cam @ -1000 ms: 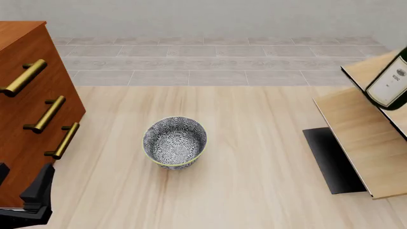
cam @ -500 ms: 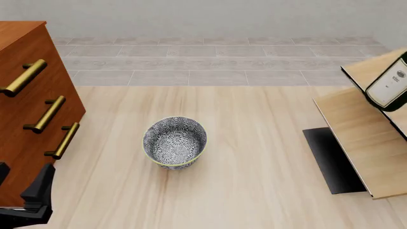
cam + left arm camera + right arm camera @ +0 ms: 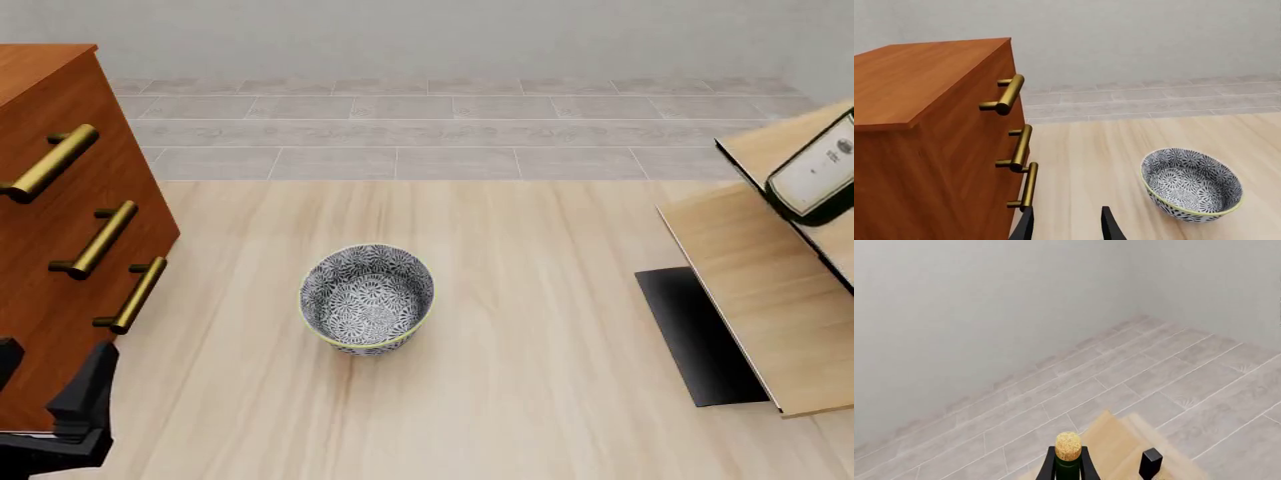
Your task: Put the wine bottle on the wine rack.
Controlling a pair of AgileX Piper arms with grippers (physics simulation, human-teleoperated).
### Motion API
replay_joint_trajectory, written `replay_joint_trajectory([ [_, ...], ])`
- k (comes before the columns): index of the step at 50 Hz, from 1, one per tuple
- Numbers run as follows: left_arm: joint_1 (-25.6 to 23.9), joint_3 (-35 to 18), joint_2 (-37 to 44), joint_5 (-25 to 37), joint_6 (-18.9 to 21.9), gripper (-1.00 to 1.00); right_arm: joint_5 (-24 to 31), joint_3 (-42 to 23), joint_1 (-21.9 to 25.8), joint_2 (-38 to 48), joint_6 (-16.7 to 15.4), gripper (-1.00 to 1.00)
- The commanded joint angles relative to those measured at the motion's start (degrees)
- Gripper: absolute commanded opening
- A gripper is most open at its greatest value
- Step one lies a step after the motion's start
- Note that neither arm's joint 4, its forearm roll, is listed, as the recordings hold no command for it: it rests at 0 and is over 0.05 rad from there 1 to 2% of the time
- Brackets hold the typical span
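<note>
The wine bottle, dark green with a white label, hangs tilted over the upper panels of the wine rack at the right edge of the front view; its upper part is cut off there. In the right wrist view its cork and green neck stand between the fingers of my right gripper, which is shut on the bottle lower down, out of view. A light panel of the rack lies beyond the neck. My left gripper is open and empty, low beside the cabinet; it also shows in the front view.
A reddish-brown drawer cabinet with brass handles stands at the left. A grey patterned bowl sits mid-table and also shows in the left wrist view. The rack's black base plate lies on the table at the right.
The bottle has stayed in nearly the same place over the rack and tilted further; less of it shows in the front view. The left arm has moved slightly.
</note>
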Motion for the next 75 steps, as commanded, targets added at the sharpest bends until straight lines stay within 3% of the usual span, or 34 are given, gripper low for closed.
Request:
replay_joint_trajectory([
  [1, -0.09, 0.00, 0.59, -0.45, 0.06, 1.00, -0.34, -0.65, -0.93, 1.01, 3.58, -1.00],
  [3, -0.17, 0.00, 0.88, -0.61, -0.08, 1.00, -0.56, -0.54, -1.42, 1.38, 4.19, -1.00],
  [4, -0.15, 0.00, 0.93, -0.64, -0.02, 1.00, -1.01, -0.01, -1.30, 1.47, 5.93, -1.00],
  [7, -0.15, 0.00, 1.11, -0.72, -0.01, 1.00, -0.83, -0.24, -1.66, 2.07, 4.73, -1.00],
  [25, -0.15, 0.00, 1.45, -0.65, -0.26, 1.00, -0.52, -0.36, -3.12, 4.64, 7.18, -1.00],
  [75, -0.76, 0.00, 3.00, -1.57, -0.47, 1.00, -2.18, 0.51, -8.94, 10.55, 7.47, -1.00],
])
